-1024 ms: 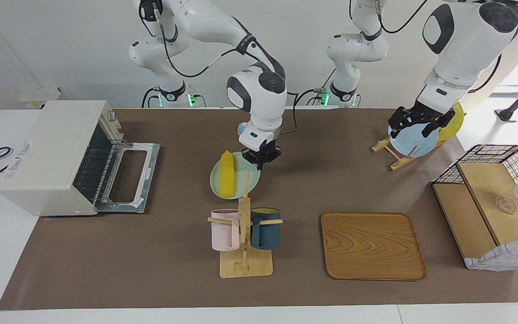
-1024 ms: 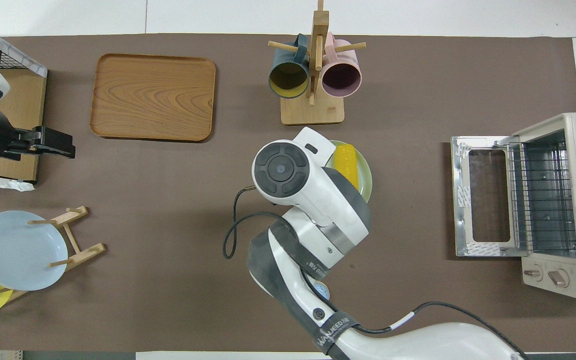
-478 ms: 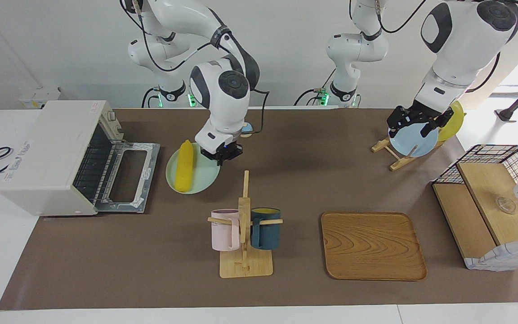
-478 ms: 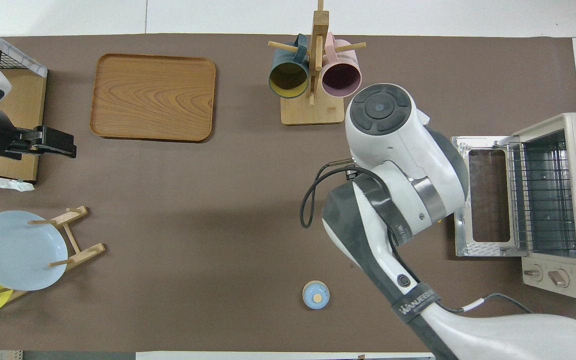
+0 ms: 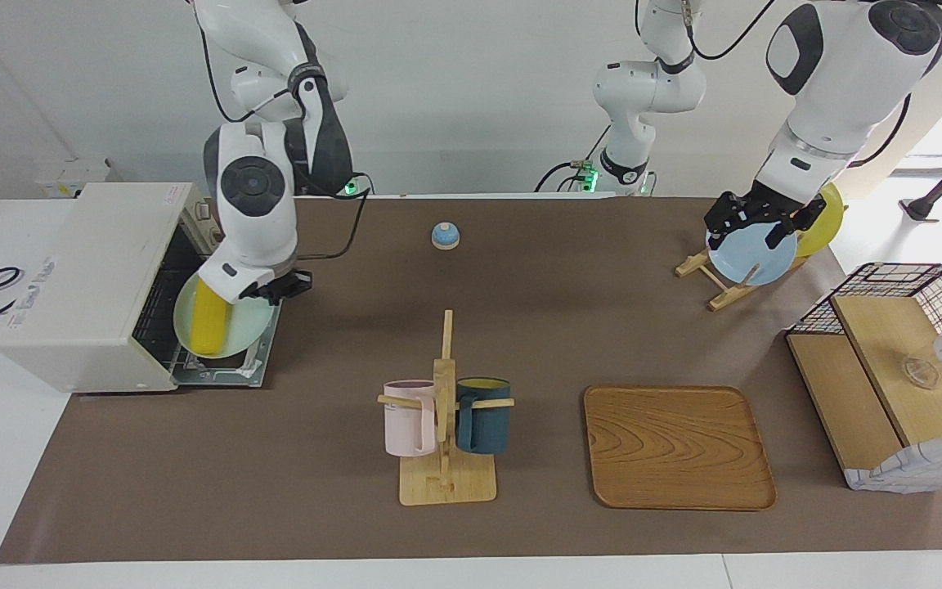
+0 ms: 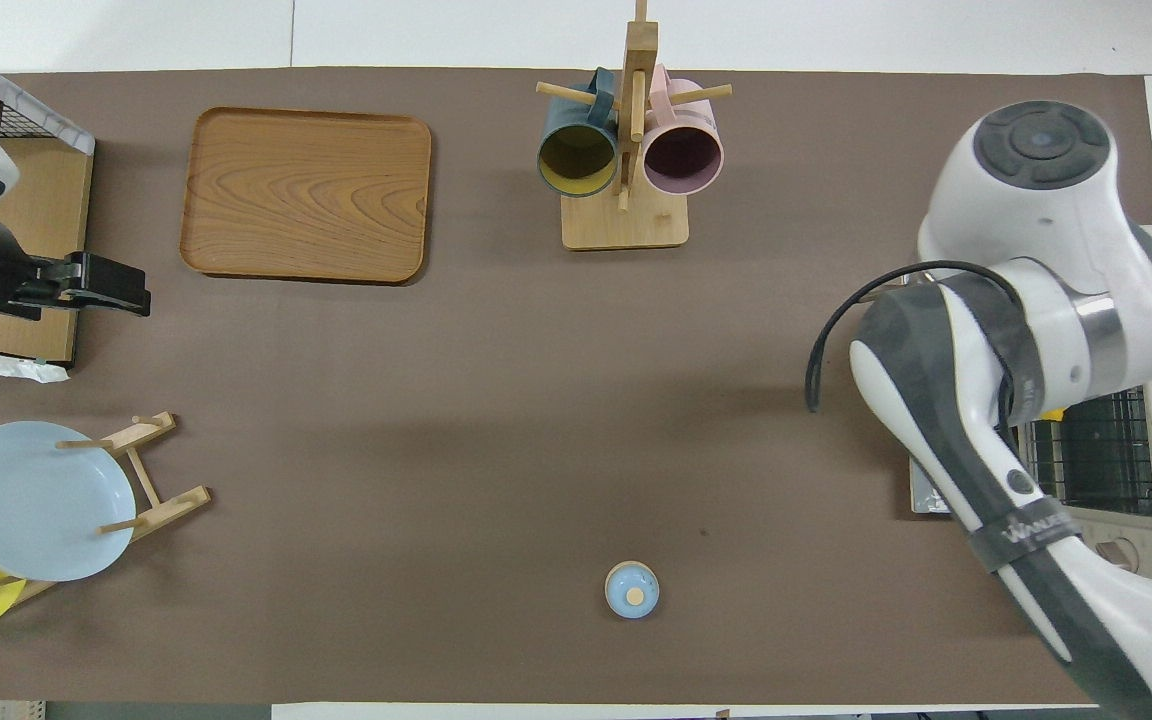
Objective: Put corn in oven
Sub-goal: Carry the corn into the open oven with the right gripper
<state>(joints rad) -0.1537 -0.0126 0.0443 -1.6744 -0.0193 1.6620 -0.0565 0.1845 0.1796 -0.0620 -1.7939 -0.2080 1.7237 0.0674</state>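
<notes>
Here, the parts I can make out from my station:
Right gripper [image 5: 275,288]: closed on the rim of a pale green plate [image 5: 246,321], which I am holding over the oven's dropped door, at the mouth of the cavity.
Corn [image 5: 209,317]: yellow cob lying on the pale green plate, at the edge toward the oven opening; in the overhead view my right arm hides nearly all of it.
Oven [image 5: 95,278]: off-white toaster oven at the right arm's end of the table, door [image 5: 222,372] folded down flat, wire rack [image 6: 1096,455] visible inside.
Left gripper [image 5: 753,222]: fingers spread, hovering clear of the light blue plate [image 5: 753,258] that stands in a wooden plate rack [image 5: 704,270] at the left arm's end; this arm waits.
Mug tree [image 5: 444,425]: wooden stand with a pink mug [image 5: 408,417] and a dark blue mug [image 5: 483,415].
Wooden tray [image 5: 678,447]: beside the mug tree.
Small blue knobbed lid [image 5: 445,236]: on the mat, nearer to the robots than the mug tree.
</notes>
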